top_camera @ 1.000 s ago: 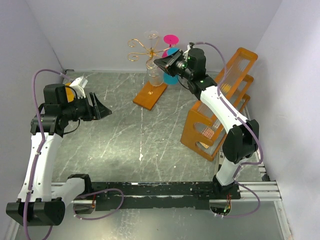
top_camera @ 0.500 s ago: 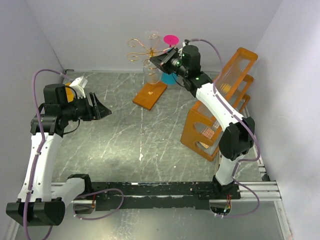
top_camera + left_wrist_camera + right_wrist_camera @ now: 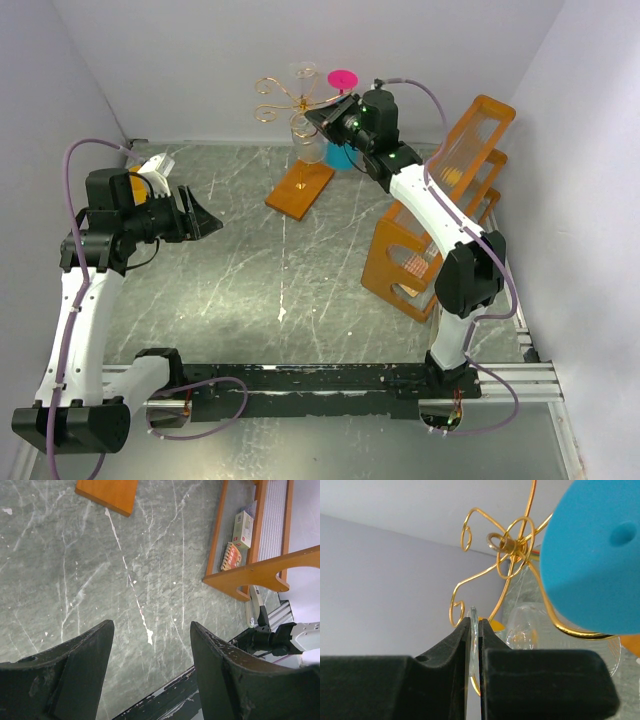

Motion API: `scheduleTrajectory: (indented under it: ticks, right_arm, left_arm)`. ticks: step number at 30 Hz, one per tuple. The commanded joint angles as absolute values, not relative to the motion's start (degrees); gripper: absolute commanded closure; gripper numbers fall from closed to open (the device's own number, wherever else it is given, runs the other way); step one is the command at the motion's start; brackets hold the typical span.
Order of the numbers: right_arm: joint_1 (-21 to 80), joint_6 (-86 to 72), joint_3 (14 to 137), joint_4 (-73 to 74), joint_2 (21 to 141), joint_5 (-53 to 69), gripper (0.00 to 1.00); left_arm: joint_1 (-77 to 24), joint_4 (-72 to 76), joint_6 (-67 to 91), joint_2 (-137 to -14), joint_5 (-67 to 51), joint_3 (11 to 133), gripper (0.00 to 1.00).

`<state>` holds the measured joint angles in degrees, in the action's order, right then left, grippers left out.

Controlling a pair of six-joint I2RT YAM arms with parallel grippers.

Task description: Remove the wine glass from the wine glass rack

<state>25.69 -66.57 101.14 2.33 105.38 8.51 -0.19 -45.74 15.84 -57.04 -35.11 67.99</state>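
Right wrist view: wine glass [image 3: 474,614] shows as a thin clear edge standing upright between the two black fingers of my right gripper [image 3: 474,630]. The jaws are clamped on it, with only the glass's thickness between them. Which part of the glass this edge belongs to I cannot tell from here.

Wine glass rack [image 3: 510,545] is close behind, its gold wire scrolls curling out from the central hub above and to the right of my fingers. A blue disc [image 3: 592,555] fills the upper right, in front of the wire.

From the top external view, the held glass [image 3: 308,135] hangs just beside the rack's stem [image 3: 280,95], below the scroll arms and above the flat orange base. I cannot tell whether it is free of the wire. A second clear glass [image 3: 305,72] sits up at scroll height, with a pink disc [image 3: 343,78] to its right.

Left gripper [image 3: 205,222] is well apart from the rack, over the grey marbled table [image 3: 250,270]. Its jaws are spread wide with nothing between them.

An orange frame [image 3: 440,220] with clear panels stands at the right.
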Motion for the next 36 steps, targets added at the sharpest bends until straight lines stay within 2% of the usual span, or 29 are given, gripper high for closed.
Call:
scheduleTrajectory:
  ticks: [1, 17, 28, 32, 36]
  right_arm:
    - [25.71, -65.47, 102.14, 0.76, 103.05, 3.14, 1.0]
    - [25.75, -64.0, 96.19, 0.77, 95.48, -2.66, 1.0]
    - [25.58, -60.41, 87.01, 1.97, 84.38, -5.88, 1.0]
    - [25.58, -61.76, 81.77, -0.57, 79.68, -1.46, 1.0]
    - [25.84, -67.86, 77.32, -5.82, 76.25, 7.65, 1.0]
  left_arm:
    - [-0.77, -45.55, 14.89, -56.02, -34.99, 68.81, 0.27]
    - [-1.22, -45.7, 14.85, -56.47, -35.16, 69.42, 0.27]
    - [-1.32, -44.49, 16.04, -57.41, -38.04, 69.25, 0.26]
    - [-1.32, -40.75, 20.65, -57.93, -45.3, 68.41, 0.25]
    - [-1.32, -24.07, 35.71, -58.92, -60.87, 63.25, 0.25]
